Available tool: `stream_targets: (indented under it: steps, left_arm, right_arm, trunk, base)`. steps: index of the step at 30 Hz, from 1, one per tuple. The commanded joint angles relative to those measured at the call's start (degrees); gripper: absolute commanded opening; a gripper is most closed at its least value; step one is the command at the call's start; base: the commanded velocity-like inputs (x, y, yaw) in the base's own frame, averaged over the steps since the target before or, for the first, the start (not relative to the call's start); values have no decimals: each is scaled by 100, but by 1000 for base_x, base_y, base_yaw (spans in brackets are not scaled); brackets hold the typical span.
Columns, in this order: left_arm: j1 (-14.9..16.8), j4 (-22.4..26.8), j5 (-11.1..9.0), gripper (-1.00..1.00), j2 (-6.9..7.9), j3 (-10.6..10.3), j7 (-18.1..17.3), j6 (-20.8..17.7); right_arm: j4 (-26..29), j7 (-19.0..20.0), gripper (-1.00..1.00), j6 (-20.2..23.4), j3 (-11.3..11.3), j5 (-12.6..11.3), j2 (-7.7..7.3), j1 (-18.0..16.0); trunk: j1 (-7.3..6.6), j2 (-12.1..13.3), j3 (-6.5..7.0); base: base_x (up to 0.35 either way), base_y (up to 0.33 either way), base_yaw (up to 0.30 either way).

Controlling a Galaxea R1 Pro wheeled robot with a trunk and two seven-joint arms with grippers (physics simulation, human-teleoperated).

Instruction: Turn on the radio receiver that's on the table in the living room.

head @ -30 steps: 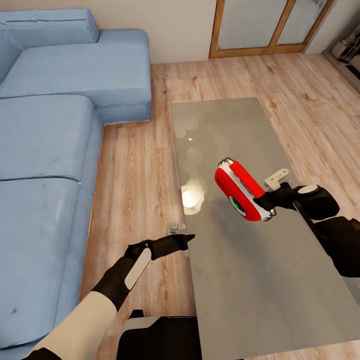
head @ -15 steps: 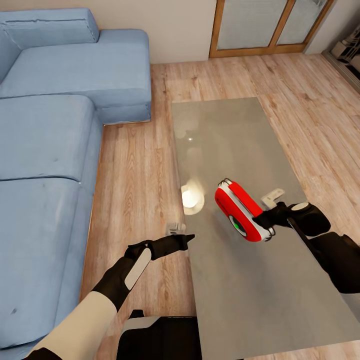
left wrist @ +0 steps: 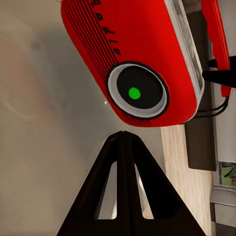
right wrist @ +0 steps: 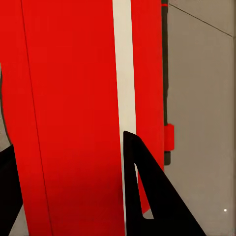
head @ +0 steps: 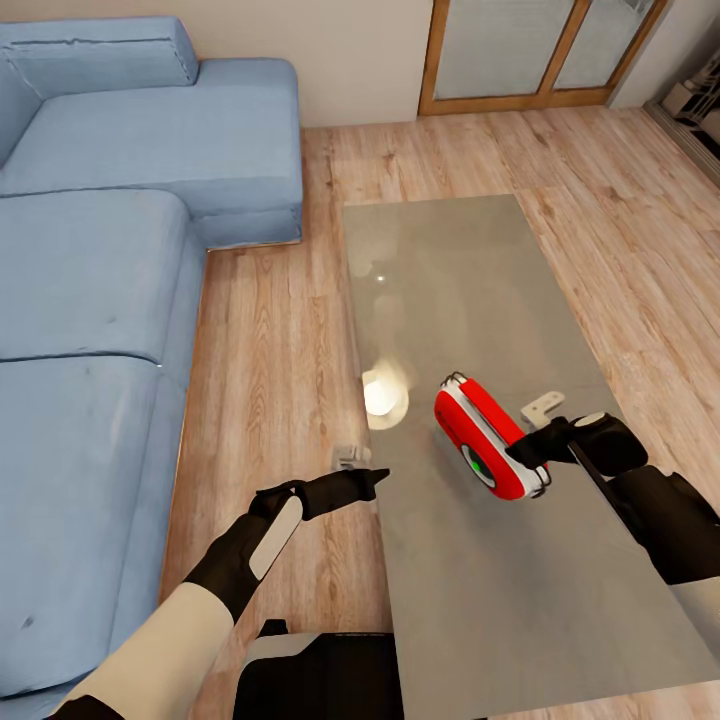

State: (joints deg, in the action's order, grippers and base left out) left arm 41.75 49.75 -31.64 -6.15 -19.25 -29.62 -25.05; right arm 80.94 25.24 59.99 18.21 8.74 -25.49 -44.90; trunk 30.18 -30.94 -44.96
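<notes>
Right now the right fingers (head: 528, 455) clamp the radio receiver (head: 487, 436) — left fingers (head: 368, 479) pressed together, empty.

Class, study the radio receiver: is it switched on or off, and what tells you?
On, it appears. The radio receiver shows a lit green dot at the centre of its round dark dial; that green also glows in the head view.
</notes>
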Motion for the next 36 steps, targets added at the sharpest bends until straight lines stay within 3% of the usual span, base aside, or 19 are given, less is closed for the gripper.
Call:
stream_targets:
  steps: [1, 22, 36]
  left_arm:
    - [0, 1, 0, -100, 0, 0, 0, 0]
    - [0, 0, 0, -100, 0, 0, 0, 9]
    - [0, 0, 0, -100, -6, 0, 0, 9]
  right_arm:
    - [-21, -1, -100, 1, 1, -13, 6, -1]
    - [-713, -45, -100, 1, 28, 0, 52, -1]
    - [-652, -20, -100, 1, 16, 5, 45, -1]
  trunk:
    - [0, 0, 0]
    - [0, 0, 0]
    - [0, 0, 0]
  base:
    - [0, 0, 0]
    - [0, 0, 0]
    - [0, 0, 0]
